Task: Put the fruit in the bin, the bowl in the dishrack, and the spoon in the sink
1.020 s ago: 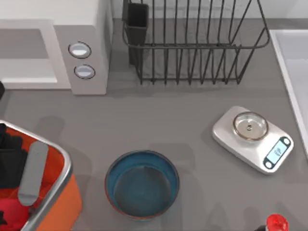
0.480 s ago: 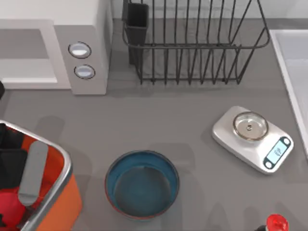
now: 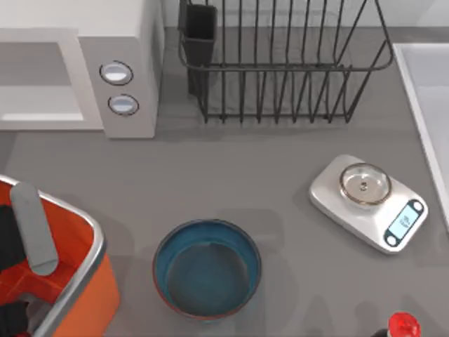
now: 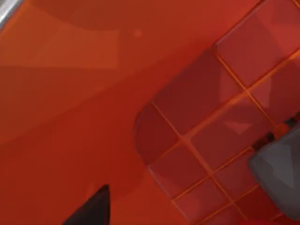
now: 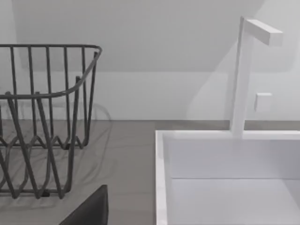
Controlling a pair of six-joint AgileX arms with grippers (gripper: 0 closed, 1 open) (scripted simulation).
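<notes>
1. The left arm (image 3: pixel 31 228) reaches over the bin (image 3: pixel 77 295) at the surface's (image 3: pixel 231 175) near left corner. The picture's edge cuts off much of this orange tub and its silver rim.
2. The left end effector (image 3: pixel 12 316) is a dark mass low inside the bin, largely covered by the arm's grey link. I cannot tell whether it is released or clenched.
3. The left wrist view looks onto the bin's orange floor (image 4: pixel 201 136), ribbed into squares. A dark tip shows at one edge and a grey part at another, both cropped. Whether the fruit lies in the bin cannot be made out.
4. The bowl (image 3: pixel 207 267) stands upright on the surface just right of the bin and apart from it. Its teal inside is in plain sight.
5. The dishrack (image 3: pixel 280 63) stands at the far side with its top cut off. Its dark cutlery cup (image 3: pixel 200 31) is at its left end, beside the microwave (image 3: pixel 77 70).
6. The sink (image 3: pixel 428 105) is sliced by the right edge. In the right wrist view its basin (image 5: pixel 225 187) and a white tap (image 5: pixel 241 75) sit next to the rack.
7. Of the right end effector, a dark tip (image 5: pixel 89 211) is visible, and I cannot tell its state.
8. A scale (image 3: pixel 368 203) lies right of centre. A red-capped bottle (image 3: pixel 403 326) is cropped at the near edge.
</notes>
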